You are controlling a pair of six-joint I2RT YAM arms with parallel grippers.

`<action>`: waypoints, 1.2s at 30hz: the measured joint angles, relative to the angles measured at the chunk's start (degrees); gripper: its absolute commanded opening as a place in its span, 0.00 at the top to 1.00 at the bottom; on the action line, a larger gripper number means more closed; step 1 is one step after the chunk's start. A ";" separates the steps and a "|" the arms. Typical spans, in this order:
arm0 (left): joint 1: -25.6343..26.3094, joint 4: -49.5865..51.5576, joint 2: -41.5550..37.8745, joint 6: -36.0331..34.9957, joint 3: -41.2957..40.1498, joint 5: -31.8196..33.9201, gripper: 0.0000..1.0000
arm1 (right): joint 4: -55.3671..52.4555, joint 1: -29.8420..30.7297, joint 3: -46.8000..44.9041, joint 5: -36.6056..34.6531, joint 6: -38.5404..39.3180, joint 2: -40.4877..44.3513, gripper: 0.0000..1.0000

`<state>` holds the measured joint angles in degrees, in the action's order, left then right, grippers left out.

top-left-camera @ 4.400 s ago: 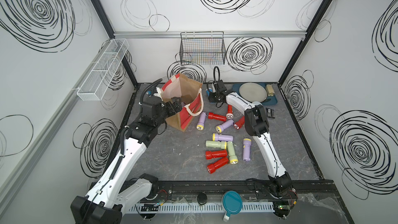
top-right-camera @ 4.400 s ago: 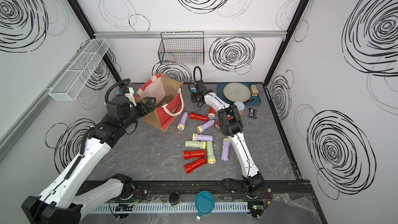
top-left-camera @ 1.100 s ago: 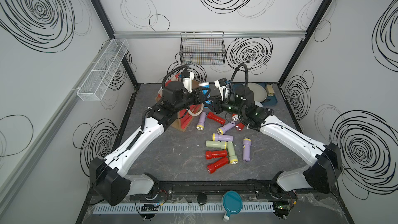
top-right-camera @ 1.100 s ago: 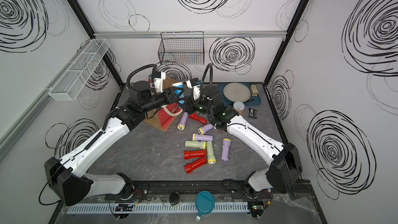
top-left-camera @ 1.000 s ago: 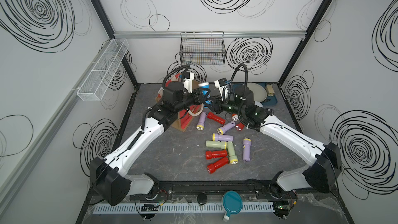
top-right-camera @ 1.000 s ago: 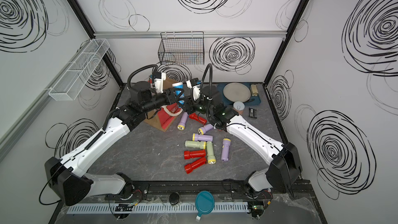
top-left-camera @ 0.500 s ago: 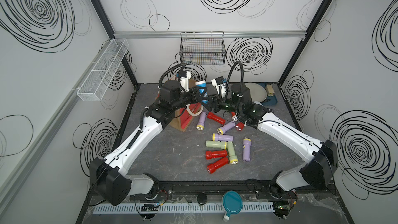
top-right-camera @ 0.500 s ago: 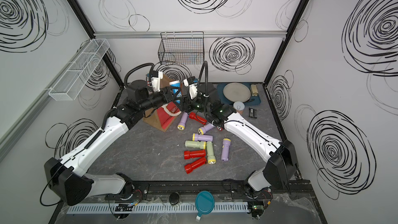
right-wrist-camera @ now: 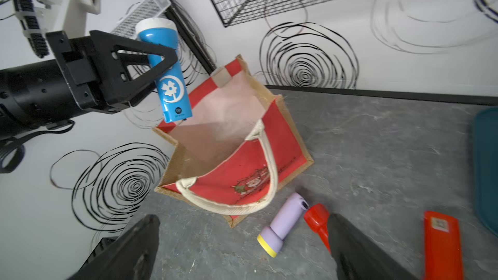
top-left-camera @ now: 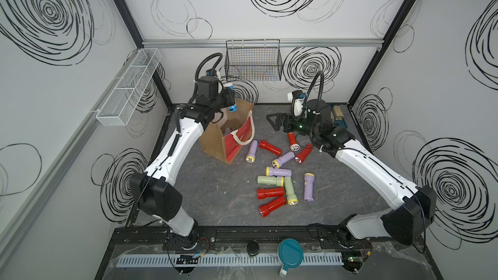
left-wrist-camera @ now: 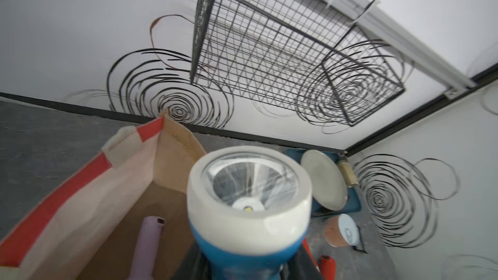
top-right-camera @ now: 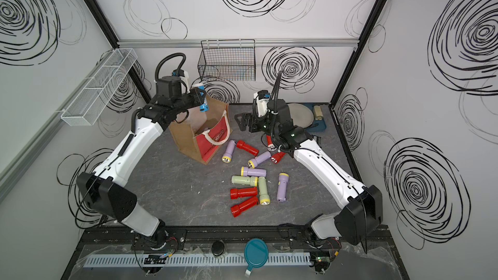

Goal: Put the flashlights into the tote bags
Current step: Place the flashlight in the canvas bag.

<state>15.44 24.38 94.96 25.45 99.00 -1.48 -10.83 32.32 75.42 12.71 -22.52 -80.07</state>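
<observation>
My left gripper [top-left-camera: 229, 99] [right-wrist-camera: 164, 60] is shut on the blue flashlight [top-left-camera: 232, 108] [top-right-camera: 203, 106] [right-wrist-camera: 172, 82], which hangs white head up over the far left corner of the tote bag's mouth. The tote bag [top-left-camera: 238, 142] [top-right-camera: 211, 142] [right-wrist-camera: 242, 173] stands open, with a lilac flashlight [left-wrist-camera: 148, 246] inside. To the bag's right my right gripper [top-left-camera: 277, 123] [top-right-camera: 244, 123] [right-wrist-camera: 242, 222] is open and empty above the table. Several red, lilac and pale green flashlights [top-left-camera: 275, 180] lie on the table right of the bag.
A black wire basket [top-left-camera: 253, 61] hangs on the back wall and a white wire shelf [top-left-camera: 129, 87] on the left wall. A plate on a blue tray [top-right-camera: 300, 115] and a tan can [left-wrist-camera: 336, 231] sit at the back right. A teal lid [top-left-camera: 289, 251] lies in front.
My right gripper has opened, let go of the blue flashlight and drawn back to the right. My left gripper keeps the flashlight and has swung left and back over the bag.
</observation>
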 measured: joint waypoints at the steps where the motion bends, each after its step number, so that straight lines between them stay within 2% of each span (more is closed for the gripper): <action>1: 0.22 1.79 2.19 -1.36 2.21 1.95 0.99 | -1.18 -0.83 0.00 -0.79 -0.20 0.00 0.00; 4: 1.14 5.86 7.54 -4.15 6.19 7.02 1.00 | -5.09 -3.02 -0.09 -2.60 -0.70 -0.15 0.00; 9: 2.25 11.23 13.14 -5.20 6.84 12.39 1.00 | -9.94 -4.57 -0.09 -5.49 -1.29 -0.94 0.00; 19: 2.32 12.04 15.54 -5.05 2.89 15.82 1.00 | -16.33 -4.57 -0.11 -7.06 -1.73 -4.31 0.00; 27: 2.05 12.59 17.22 -4.52 2.89 16.55 0.56 | -17.16 -4.57 -0.11 -7.19 -1.92 -4.33 0.00; 33: 2.05 12.92 17.11 -4.66 2.97 17.05 0.17 | -18.36 -4.70 -0.11 -8.22 -1.92 -4.20 0.00; 36: 2.08 13.79 17.05 -4.81 4.26 17.25 0.13 | -19.15 -5.11 -0.11 -8.61 -1.92 -3.72 0.00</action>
<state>17.52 38.17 112.01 20.64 103.26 15.77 -29.98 27.20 75.31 4.10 -24.45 -83.79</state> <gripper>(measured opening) 0.859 0.999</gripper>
